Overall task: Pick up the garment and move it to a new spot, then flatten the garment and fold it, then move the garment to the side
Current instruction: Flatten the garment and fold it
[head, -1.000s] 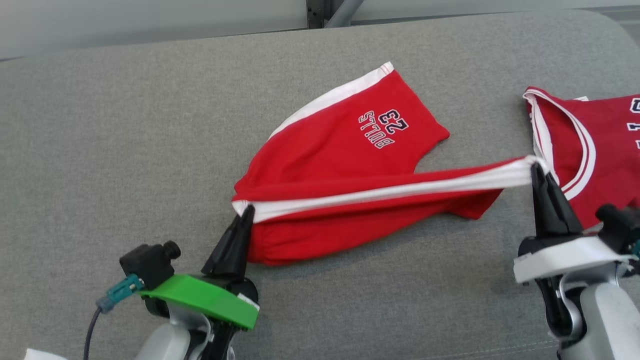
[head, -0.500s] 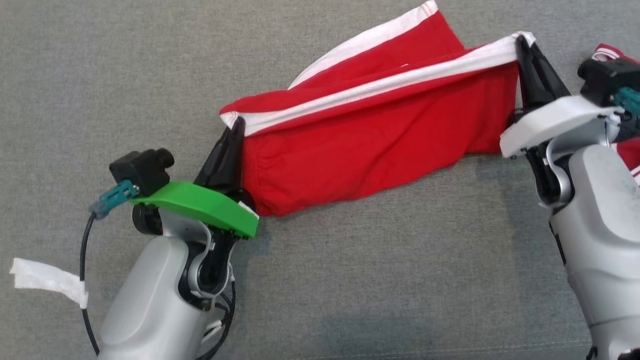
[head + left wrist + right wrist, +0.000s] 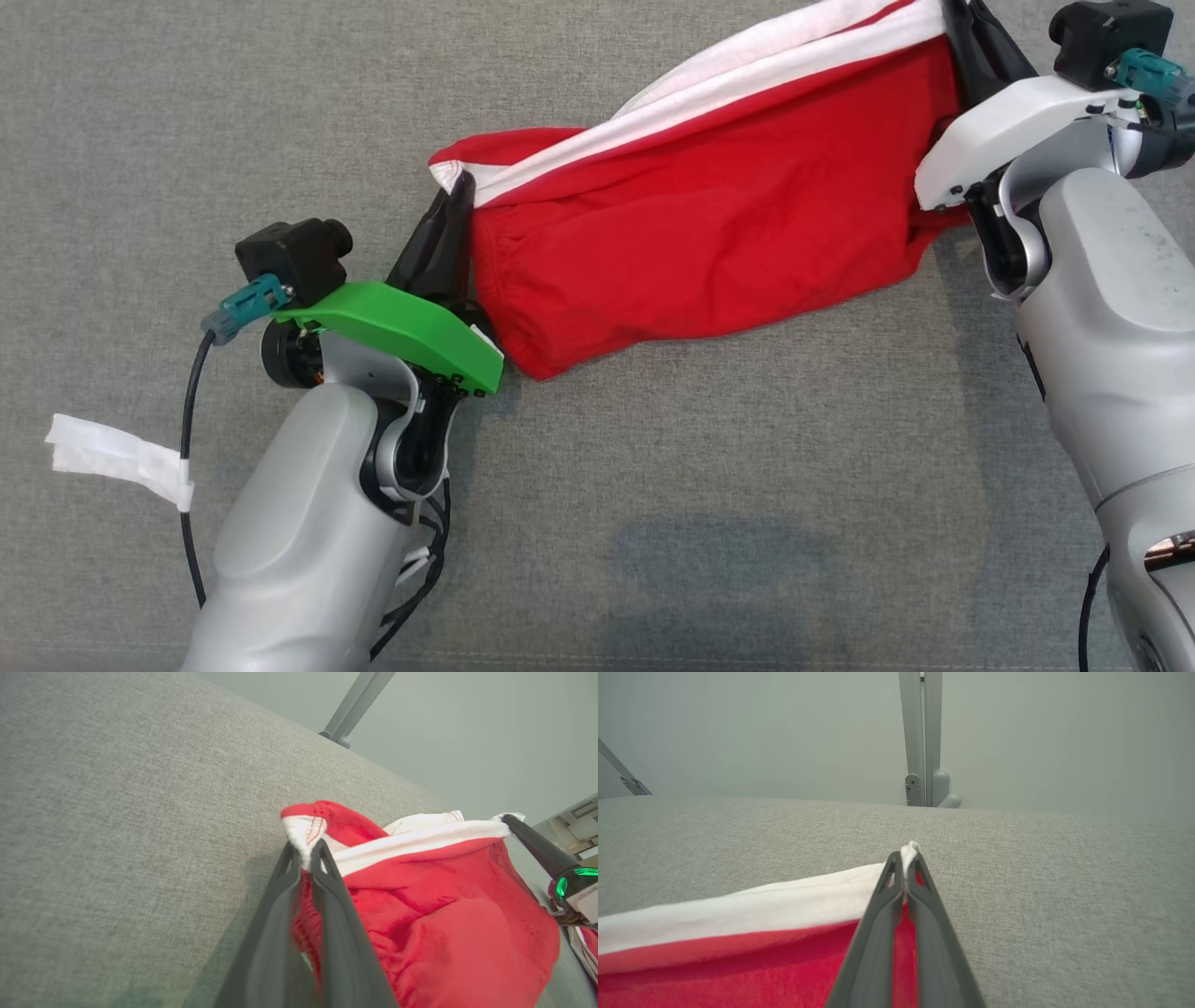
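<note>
In the head view, a counter point(image 3: 653, 523) covered in grey woven fabric is seen beneath both arms. A red garment point(image 3: 709, 233) with white edge bands is stretched between the two hands, its upper hem lifted and pulled taut while its lower body sags onto the fabric. The left hand point(image 3: 459, 191) is clamped on the white-trimmed corner at the garment's left end. The right hand point(image 3: 960, 17) is pinched on the opposite corner at the top edge of the view. A strip of white tape point(image 3: 117, 457) is wrapped on the left arm's cable.

In the left wrist view, the grey counter point(image 3: 117, 812) is backed by a pale wall, and a slanted grey metal strut point(image 3: 357, 704) is seen beyond it. The left hand point(image 3: 306, 851) is closed narrowly on a stitched white corner of the garment point(image 3: 444, 914). The right hand point(image 3: 514, 823) is seen holding the far end of the band.

In the right wrist view, the counter point(image 3: 1041, 882) meets a plain wall with an upright metal post point(image 3: 920, 737). The right hand point(image 3: 904, 858) is shut tightly on the white band of the garment point(image 3: 738, 952).
</note>
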